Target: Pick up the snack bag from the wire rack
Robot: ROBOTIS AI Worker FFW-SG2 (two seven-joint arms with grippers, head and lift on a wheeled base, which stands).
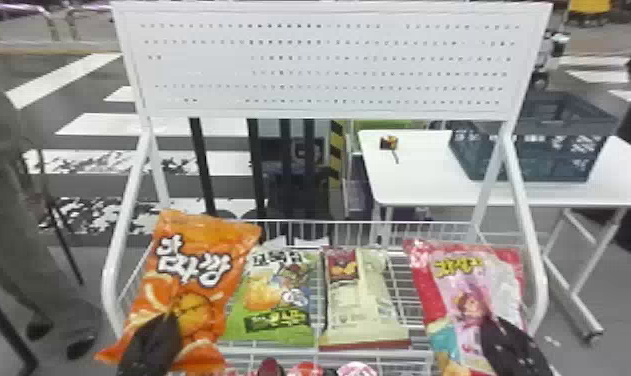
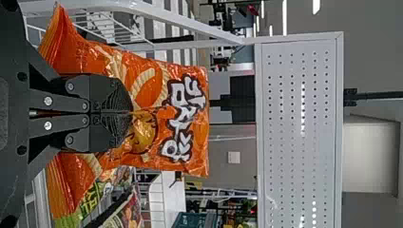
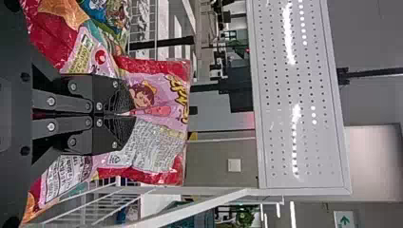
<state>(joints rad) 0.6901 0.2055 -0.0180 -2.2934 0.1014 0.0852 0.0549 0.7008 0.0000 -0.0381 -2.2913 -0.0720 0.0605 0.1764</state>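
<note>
My left gripper (image 1: pixel 151 342) is at the lower left in the head view, over the front of the orange snack bag (image 1: pixel 179 280). In the left wrist view, the left gripper (image 2: pixel 131 113) is shut on a pinched fold of the orange bag (image 2: pixel 187 114). On the right side, my right gripper (image 1: pixel 511 345) lies over the pink and red snack bag (image 1: pixel 464 280). The right wrist view has the right gripper (image 3: pixel 129 114) shut on that pink bag (image 3: pixel 154 164). Both bags stand tilted at opposite ends of the wire rack (image 1: pixel 361 232).
Between them a green snack bag (image 1: pixel 274 295) and a cream snack bag (image 1: pixel 359 300) lean in the rack. A white perforated panel (image 1: pixel 329 65) rises behind. Beyond it stand a white table (image 1: pixel 419 185) and a dark crate (image 1: pixel 529 155).
</note>
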